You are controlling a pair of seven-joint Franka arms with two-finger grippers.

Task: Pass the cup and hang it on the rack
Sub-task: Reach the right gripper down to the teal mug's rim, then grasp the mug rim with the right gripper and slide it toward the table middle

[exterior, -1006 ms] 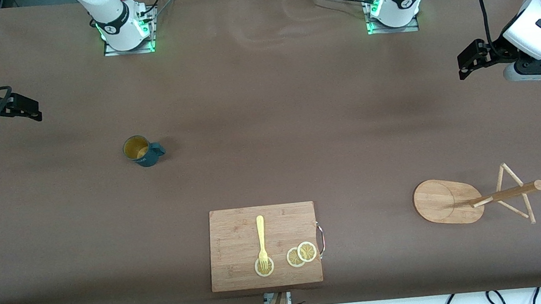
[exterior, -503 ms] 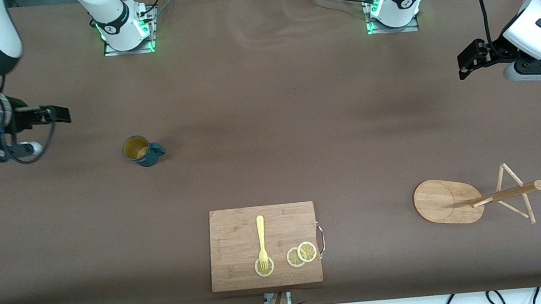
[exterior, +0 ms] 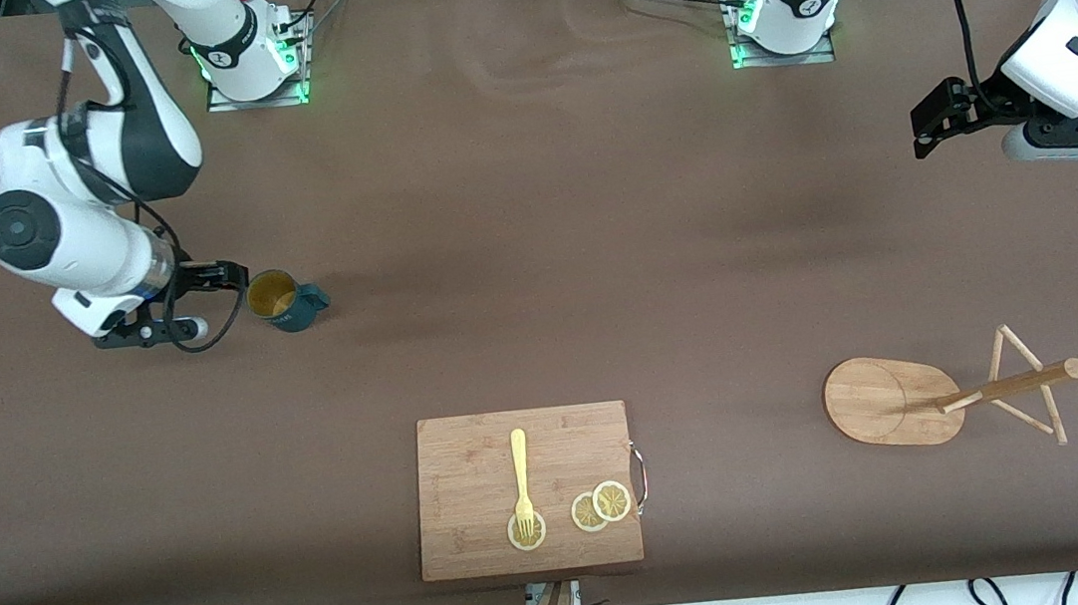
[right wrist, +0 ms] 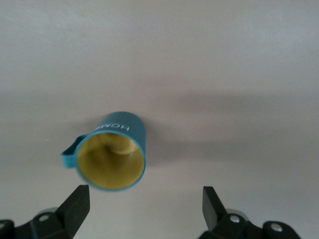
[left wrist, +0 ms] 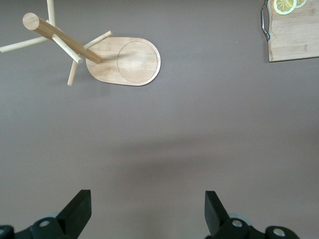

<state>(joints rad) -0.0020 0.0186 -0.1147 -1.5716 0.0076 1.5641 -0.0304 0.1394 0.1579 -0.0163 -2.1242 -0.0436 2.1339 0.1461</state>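
The dark teal cup [exterior: 283, 299] stands upright on the brown table toward the right arm's end, its handle turned toward the table's middle. In the right wrist view the cup [right wrist: 112, 157] shows its yellowish inside. My right gripper [exterior: 234, 274] is open and empty, still well above the cup; its fingers [right wrist: 75, 204] do not enclose the cup. The bamboo rack [exterior: 895, 400] stands toward the left arm's end, nearer the front camera, and shows in the left wrist view [left wrist: 124, 62]. My left gripper [exterior: 931, 126] waits open and empty above the table at that end.
A wooden cutting board [exterior: 526, 489] lies near the table's front edge, with a yellow fork [exterior: 520, 465] and lemon slices [exterior: 601, 506] on it. Its corner shows in the left wrist view [left wrist: 294, 35]. The arm bases stand along the back edge.
My right arm has swung in from the table's end toward the cup, and its gripper is still coming down, well above the cup. The cup, rack and left arm have not moved.
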